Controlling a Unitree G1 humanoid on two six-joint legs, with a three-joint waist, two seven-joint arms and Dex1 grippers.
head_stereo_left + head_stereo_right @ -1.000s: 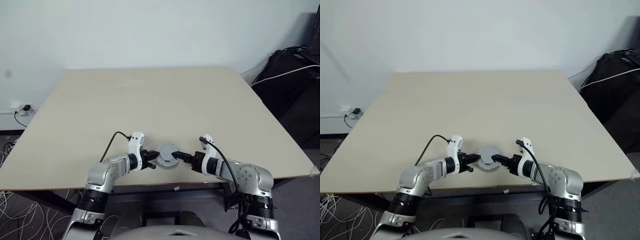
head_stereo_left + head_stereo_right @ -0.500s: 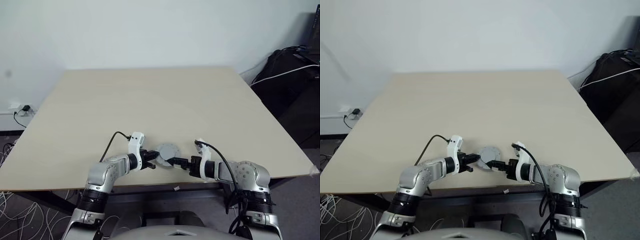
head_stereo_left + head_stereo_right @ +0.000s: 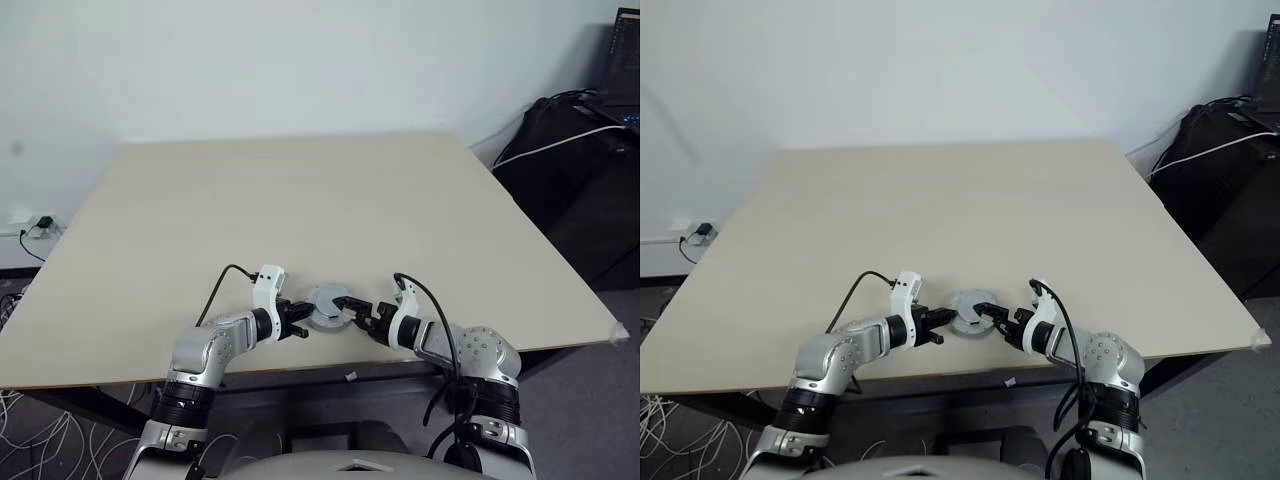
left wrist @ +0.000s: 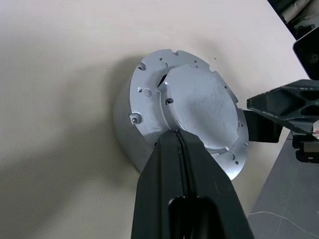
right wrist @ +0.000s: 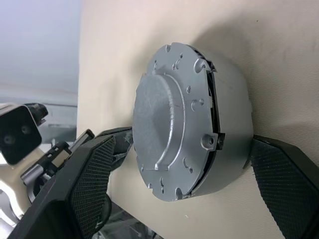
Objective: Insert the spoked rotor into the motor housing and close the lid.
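Note:
The lid is a silvery-grey round metal piece with a smooth raised top, lying near the table's front edge. It also shows close up. The spoked rotor is hidden, and the motor housing shows under the lid. My left gripper is shut, and its joined tips rest against the lid's top edge on its left side. My right gripper is open on the lid's right side. Its two padded fingers straddle the round body, one on each flank, with small gaps showing.
The pale wooden table stretches far behind the lid. Its front edge runs just below both grippers. Black bags and cables stand off the table's right side. A wall socket sits low at the left.
My right gripper has moved left toward the lid and rolled, so its open fingers now flank the round body. The left gripper and the lid have stayed put.

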